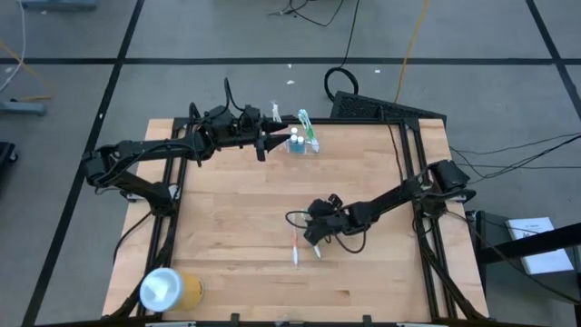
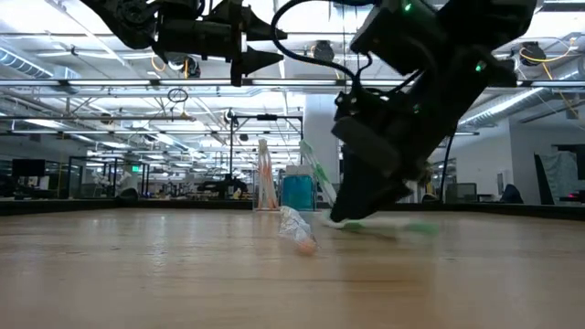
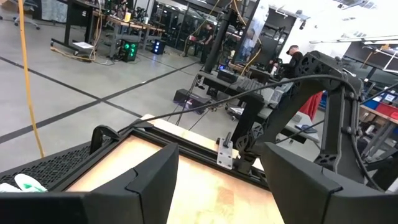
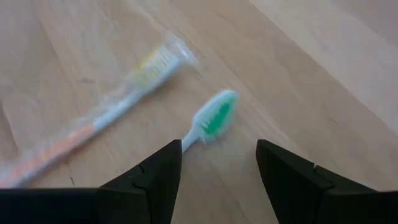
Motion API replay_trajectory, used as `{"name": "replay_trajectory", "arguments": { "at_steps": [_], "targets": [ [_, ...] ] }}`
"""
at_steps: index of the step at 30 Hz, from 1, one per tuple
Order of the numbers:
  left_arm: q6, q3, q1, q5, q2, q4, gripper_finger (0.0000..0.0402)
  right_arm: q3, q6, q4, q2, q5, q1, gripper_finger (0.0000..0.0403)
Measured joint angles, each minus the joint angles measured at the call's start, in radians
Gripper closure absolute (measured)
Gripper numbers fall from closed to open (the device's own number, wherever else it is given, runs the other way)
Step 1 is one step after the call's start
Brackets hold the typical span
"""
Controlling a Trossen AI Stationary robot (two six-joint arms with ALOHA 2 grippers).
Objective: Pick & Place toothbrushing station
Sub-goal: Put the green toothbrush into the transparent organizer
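your right gripper hangs low with fingers spread and empty over the green toothbrush, seemingly lined up to grab it, while your left gripper, also open and empty, hovers beside the toothbrushing station at the table's far edge.

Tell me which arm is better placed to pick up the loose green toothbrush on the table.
Right. The right gripper hangs low over the green toothbrush, jaws open astride its neck. The left gripper is raised near the holder at the far edge.
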Motion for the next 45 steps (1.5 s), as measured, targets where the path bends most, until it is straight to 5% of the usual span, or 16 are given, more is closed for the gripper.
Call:
{"name": "replay_trajectory", "arguments": {
  "at_steps": [16,37,45],
  "targets": [
    [0.000,0.000,0.000,0.000,0.000,0.000,0.0165,0.000,-0.002,0.050,-0.007,-0.073,-0.009,0.0200],
    [0.000,0.000,0.000,0.000,0.000,0.000,0.0165,0.003,-0.037,0.191,0.077,-0.030,-0.025,0.0201],
    [0.000,0.000,0.000,0.000,0.000,0.000,0.0165,0.002,-0.053,0.181,0.078,-0.023,-0.025,0.0243]
  ]
}}
